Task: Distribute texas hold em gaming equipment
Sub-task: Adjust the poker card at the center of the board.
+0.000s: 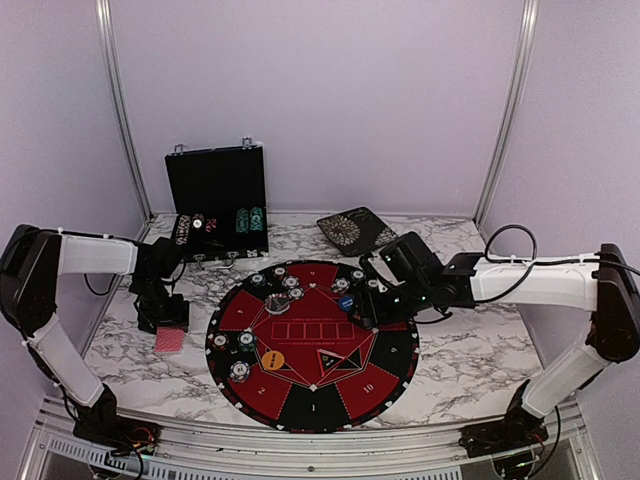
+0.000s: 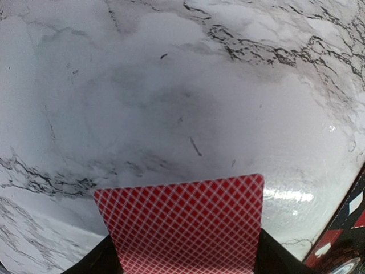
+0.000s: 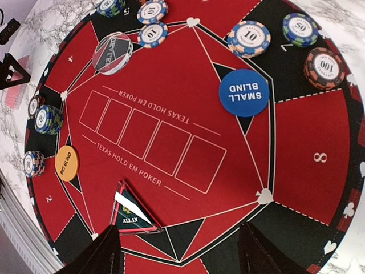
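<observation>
We were about to pinch a red card (image 2: 179,222) w/ left gripper (image 1: 163,322) at left of frame to deal it; right gripper (image 3: 178,254) hung spread over mat (image 3: 302,131).

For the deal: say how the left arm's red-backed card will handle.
The red-backed card looks thin, so pinched across its width by the left end effector it would probably bow. Likely very light; its narrow edges may slip out.

The left arm bends out at the elbow, forearm reaching inward, its left hand (image 1: 163,318) pointing down with fingers (image 2: 97,260) closing toward the side edges of a playing card (image 2: 182,222). The right arm stretches inward, its right hand (image 1: 378,300) hovering empty, fingers spread wide
</observation>
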### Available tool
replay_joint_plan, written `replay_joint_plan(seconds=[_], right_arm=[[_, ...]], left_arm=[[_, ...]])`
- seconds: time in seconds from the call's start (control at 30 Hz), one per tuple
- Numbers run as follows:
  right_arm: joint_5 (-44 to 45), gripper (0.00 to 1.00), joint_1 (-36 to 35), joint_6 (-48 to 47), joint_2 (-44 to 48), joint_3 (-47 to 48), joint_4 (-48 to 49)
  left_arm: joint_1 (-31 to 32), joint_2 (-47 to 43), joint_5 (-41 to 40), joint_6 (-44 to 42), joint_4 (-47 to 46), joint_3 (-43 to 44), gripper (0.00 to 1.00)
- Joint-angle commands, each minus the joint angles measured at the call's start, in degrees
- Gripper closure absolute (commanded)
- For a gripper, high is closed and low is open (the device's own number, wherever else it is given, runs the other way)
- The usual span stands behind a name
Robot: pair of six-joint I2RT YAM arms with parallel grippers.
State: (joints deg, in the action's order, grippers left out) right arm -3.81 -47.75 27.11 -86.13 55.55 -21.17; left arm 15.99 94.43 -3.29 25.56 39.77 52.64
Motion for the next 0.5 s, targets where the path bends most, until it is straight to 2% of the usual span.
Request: replay_joint_plan(seconds=[0.0,0.17,0.4,0.47], right_arm=[[-0.23,0.32,-0.50,-0.86,2.00,-0.34,-0.54],[-0.23,0.32,-0.44,-0.92,2.37,-0.78,0.05],[-0.23,0.32,-0.48,-0.72,2.10,-0.61,0.58],[-0.19,0.32,-0.47,-0.56,2.10,-0.62,0.60]], left_arm=[[0.83,2.47,0.46,0.47,4.21,-2.19,0.24],[1.15,2.60,0.94,0.46,3.93,-2.28,0.33],[1.15,3.25,0.92,-0.88,3.46,-0.18,0.36],[1.15,3.84,1.20,-1.23,3.50,0.90,0.33]])
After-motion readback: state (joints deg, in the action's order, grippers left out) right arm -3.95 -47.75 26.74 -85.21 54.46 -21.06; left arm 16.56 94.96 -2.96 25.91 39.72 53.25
